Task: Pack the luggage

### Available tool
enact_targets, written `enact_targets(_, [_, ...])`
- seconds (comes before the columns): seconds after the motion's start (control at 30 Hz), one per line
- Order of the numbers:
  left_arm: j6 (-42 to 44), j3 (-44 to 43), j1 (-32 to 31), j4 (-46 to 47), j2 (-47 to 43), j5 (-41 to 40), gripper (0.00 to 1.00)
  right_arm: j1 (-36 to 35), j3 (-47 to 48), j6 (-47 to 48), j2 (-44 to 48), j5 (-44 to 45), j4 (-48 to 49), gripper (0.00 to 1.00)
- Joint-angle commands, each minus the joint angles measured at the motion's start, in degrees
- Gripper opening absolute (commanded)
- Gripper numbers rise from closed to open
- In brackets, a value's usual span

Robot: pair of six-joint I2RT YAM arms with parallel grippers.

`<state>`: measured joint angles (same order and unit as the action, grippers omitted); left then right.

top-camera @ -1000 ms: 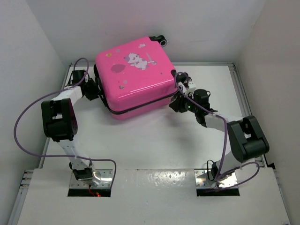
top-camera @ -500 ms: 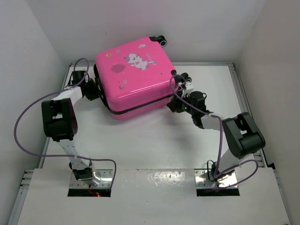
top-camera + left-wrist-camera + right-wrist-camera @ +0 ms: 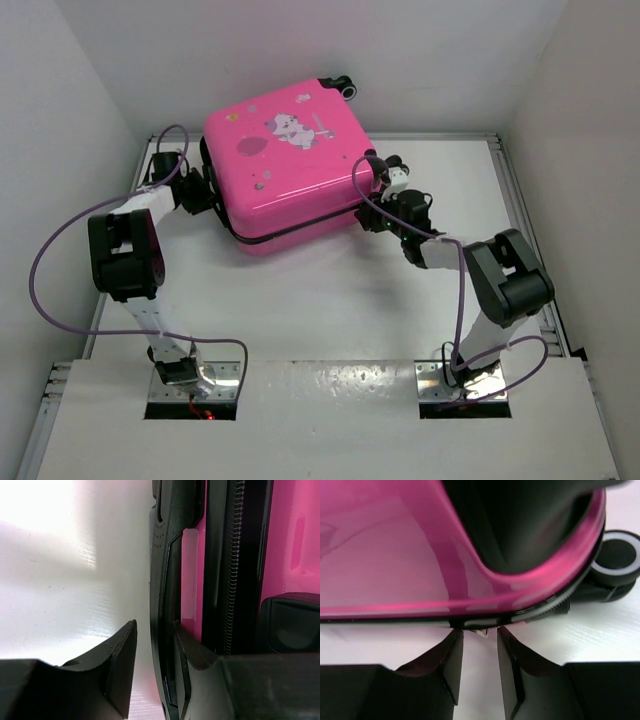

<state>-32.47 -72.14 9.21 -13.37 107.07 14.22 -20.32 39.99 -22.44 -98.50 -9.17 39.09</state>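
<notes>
The hot-pink luggage (image 3: 285,170) lies closed and flat at the back of the table, print side up. My left gripper (image 3: 205,190) is at its left side. In the left wrist view the left gripper (image 3: 154,625) is open, its jaws standing either side of the black side handle (image 3: 162,580), one finger tucked between handle and pink shell (image 3: 285,540). My right gripper (image 3: 372,205) is at the case's right front corner. In the right wrist view the right gripper (image 3: 479,630) is narrowly open, tips at the black zipper seam (image 3: 535,611) under the shell (image 3: 395,555).
White walls enclose the table on the left, back and right. A black wheel (image 3: 345,88) sticks out at the case's far corner, and another wheel (image 3: 617,560) sits right of my right fingers. Purple cables (image 3: 45,260) loop beside both arms.
My right arm has folded in and its gripper has moved slightly toward the back, closer against the luggage's corner. The left arm and the luggage have not moved.
</notes>
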Motion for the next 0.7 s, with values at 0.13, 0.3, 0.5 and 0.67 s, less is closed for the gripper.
enact_targets(0.13, [-0.05, 3.06, -0.34, -3.77, 3.85, -0.07, 0.38, -0.87, 3.61, -0.33, -1.69, 0.91, 4.41, 0.27])
enact_targets(0.3, [-0.05, 3.06, -0.34, -3.77, 3.85, 0.46, 0.38, -1.13, 5.01, 0.11, -3.36, 2.05, 4.85, 0.11])
enact_targets(0.5, [-0.05, 3.58, 0.19, -3.77, 3.85, 0.99, 0.37, -1.13, 6.51, 0.11, -4.77, 3.54, 5.03, 0.00])
enact_targets(0.67, [1.00, 4.11, 1.42, -3.77, 3.85, 1.51, 0.16, 0.01, 5.37, 0.02, -3.11, 4.16, 4.24, 0.00])
